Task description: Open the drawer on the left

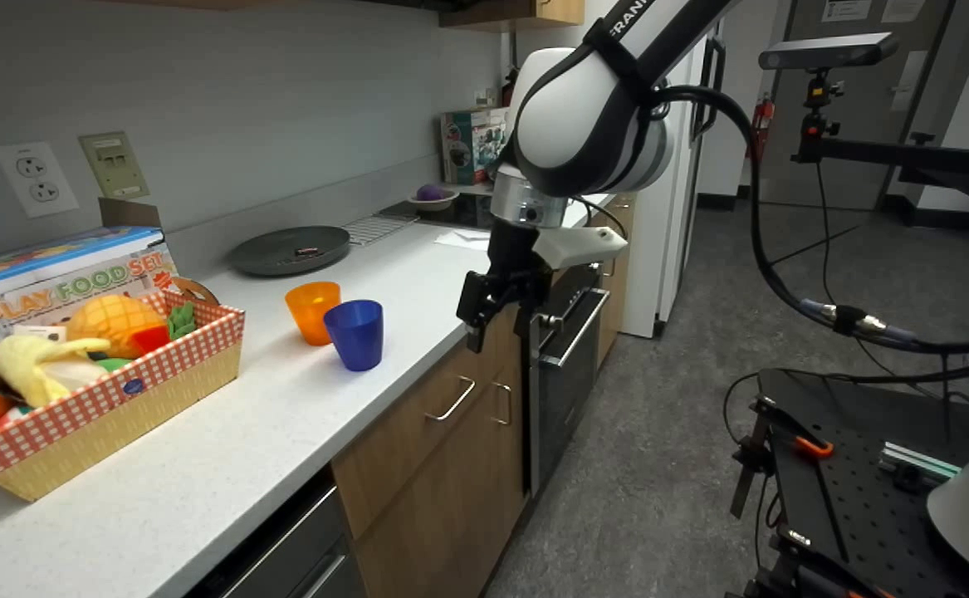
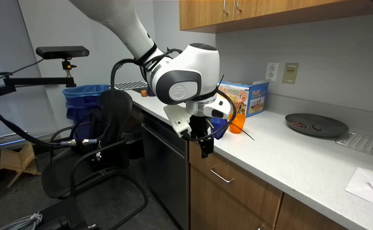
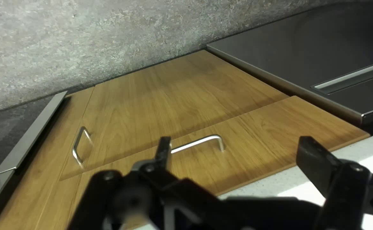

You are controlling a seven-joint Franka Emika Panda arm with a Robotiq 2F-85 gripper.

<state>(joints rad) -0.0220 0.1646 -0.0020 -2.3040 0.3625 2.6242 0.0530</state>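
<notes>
The drawer [image 1: 401,448] has a light-brown wood front below the counter and looks shut or nearly shut. It also shows in an exterior view [image 2: 250,188] and the wrist view [image 3: 260,137]. Its white inner box does not show. Its slim silver handle [image 1: 452,399] lies horizontally on the front; it also shows in an exterior view [image 2: 221,175]. My gripper [image 1: 501,328] is open and empty, above the handle near the counter edge. In the wrist view, the gripper [image 3: 236,148] has its left finger covering part of the handle [image 3: 196,143]; it appears apart from it.
Blue cup [image 1: 357,335] and orange cup [image 1: 313,312] stand on the counter near the gripper. A black glass-fronted oven [image 1: 567,374] and a dark grey metal-fronted appliance [image 2: 164,166] flank the wood cabinet. A door with a vertical handle [image 1: 502,404] adjoins the drawer.
</notes>
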